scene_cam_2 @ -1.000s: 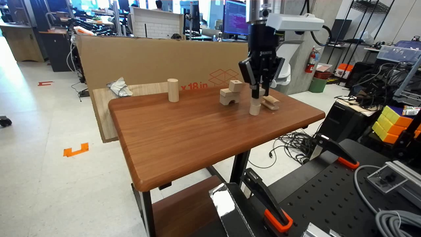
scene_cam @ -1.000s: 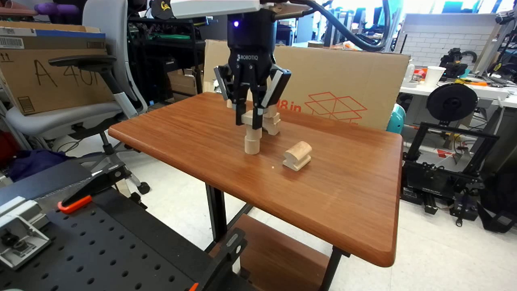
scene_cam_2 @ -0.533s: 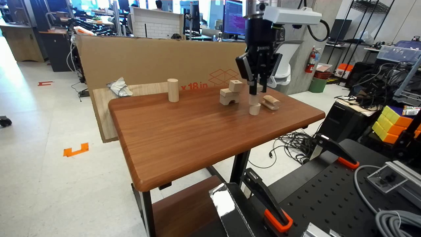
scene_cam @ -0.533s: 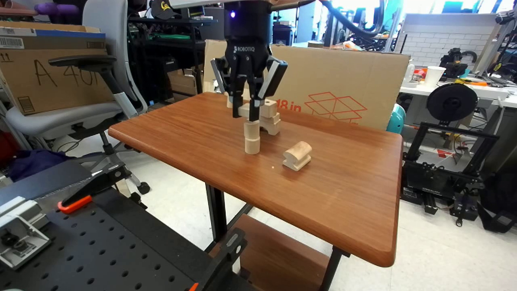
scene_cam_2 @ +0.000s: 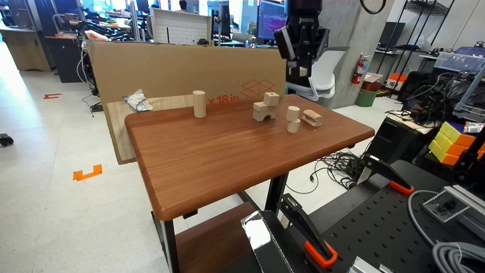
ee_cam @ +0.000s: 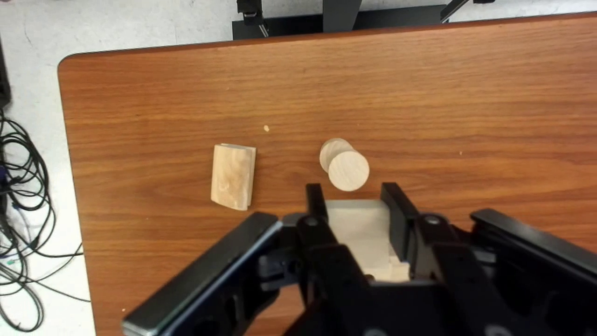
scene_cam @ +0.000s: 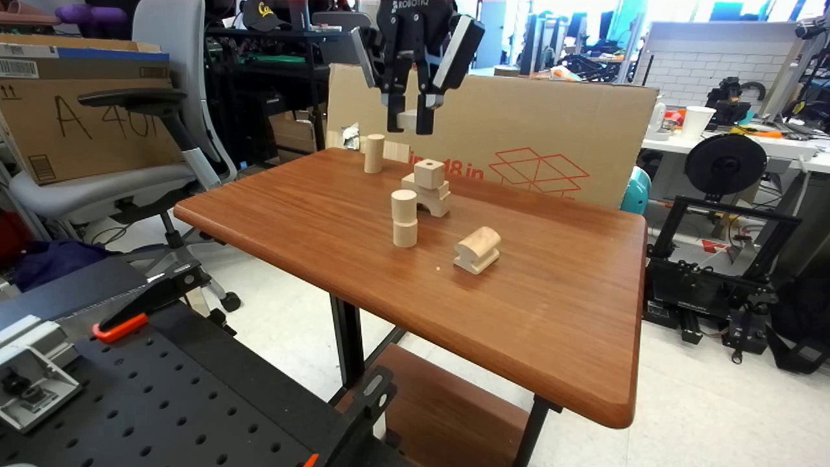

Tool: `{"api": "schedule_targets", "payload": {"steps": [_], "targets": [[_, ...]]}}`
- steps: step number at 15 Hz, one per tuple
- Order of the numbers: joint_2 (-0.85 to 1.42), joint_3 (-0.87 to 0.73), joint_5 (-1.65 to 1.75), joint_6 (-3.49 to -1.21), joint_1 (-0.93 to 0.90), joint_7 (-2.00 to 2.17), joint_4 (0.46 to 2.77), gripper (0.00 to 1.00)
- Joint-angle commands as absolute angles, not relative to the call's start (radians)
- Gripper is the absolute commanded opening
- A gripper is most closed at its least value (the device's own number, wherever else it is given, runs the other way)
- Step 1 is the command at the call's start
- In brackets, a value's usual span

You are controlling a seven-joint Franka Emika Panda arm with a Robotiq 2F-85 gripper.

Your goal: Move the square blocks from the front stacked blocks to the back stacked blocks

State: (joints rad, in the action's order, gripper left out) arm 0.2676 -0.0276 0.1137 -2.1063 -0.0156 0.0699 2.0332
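My gripper point(scene_cam: 410, 122) is shut on a pale square block point(scene_cam: 406, 120) and holds it in the air above the table. The block also shows between the fingers in the wrist view point(ee_cam: 358, 224). The front stack is two short wooden cylinders, the upper one point(scene_cam: 404, 206) on the lower one point(scene_cam: 405, 234). The back stack has an arch block point(scene_cam: 434, 205) at the bottom, a flat block point(scene_cam: 415, 185) on it, and a cube with a hole point(scene_cam: 429, 174) on top. In the wrist view the held block and gripper hide most of the back stack.
A rounded, grooved block point(scene_cam: 478, 250) lies beside the front stack on the wooden table point(scene_cam: 551, 311). A tall cylinder point(scene_cam_2: 199, 104) stands at the table's back edge. A large cardboard panel point(scene_cam_2: 182, 72) stands behind the table, with crumpled foil point(scene_cam_2: 138, 100) near it.
My gripper has lifted the square block off the front cylinders and risen well above both stacks. The cylinders and the back stack have stayed in place.
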Motion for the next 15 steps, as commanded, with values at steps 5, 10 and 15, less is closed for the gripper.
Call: {"api": "schedule_targets", "payload": {"steps": [5,10,15], "targets": [[0.378,-0.033,0.116,-2.083,-0.014,0.088,1.892,0.09],[0.426,-0.030,0.119,-2.100,-0.023,0.096,1.857,0.09],[0.448,-0.023,0.111,-2.106,-0.031,0.093,1.840,0.09]]}}
